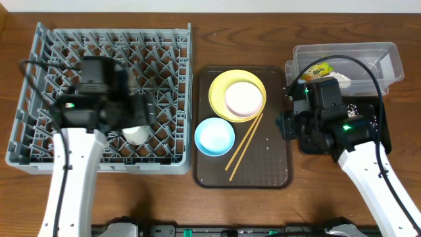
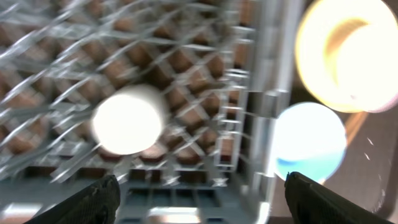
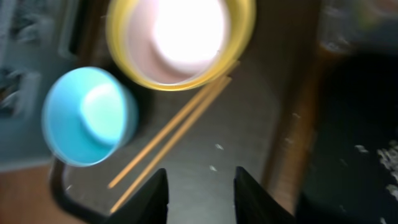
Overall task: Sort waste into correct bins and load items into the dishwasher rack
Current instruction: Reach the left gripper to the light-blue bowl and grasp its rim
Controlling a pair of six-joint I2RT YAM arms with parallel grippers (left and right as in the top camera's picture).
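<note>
The grey dishwasher rack (image 1: 66, 59) holds the small white cup (image 1: 136, 134), which also shows in the left wrist view (image 2: 127, 120). My left gripper (image 2: 199, 199) is open and empty above the rack. On the brown tray (image 1: 263, 164) sit the yellow plate (image 1: 220, 85) with the white bowl (image 1: 243, 99) in it, the light blue bowl (image 1: 214, 136) and the chopsticks (image 1: 245, 146). My right gripper (image 3: 200, 193) is open and empty over the tray's right side. The clear tub (image 1: 368, 56) holds the snack wrapper (image 1: 316, 70) and the tissue (image 1: 343, 79). The black tray (image 1: 375, 108) is mostly under my right arm.
A few crumbs (image 3: 217, 148) lie on the brown tray. Crumbs (image 3: 388, 152) also lie in the black tray. Bare wooden table (image 1: 309, 204) surrounds the tray and rack.
</note>
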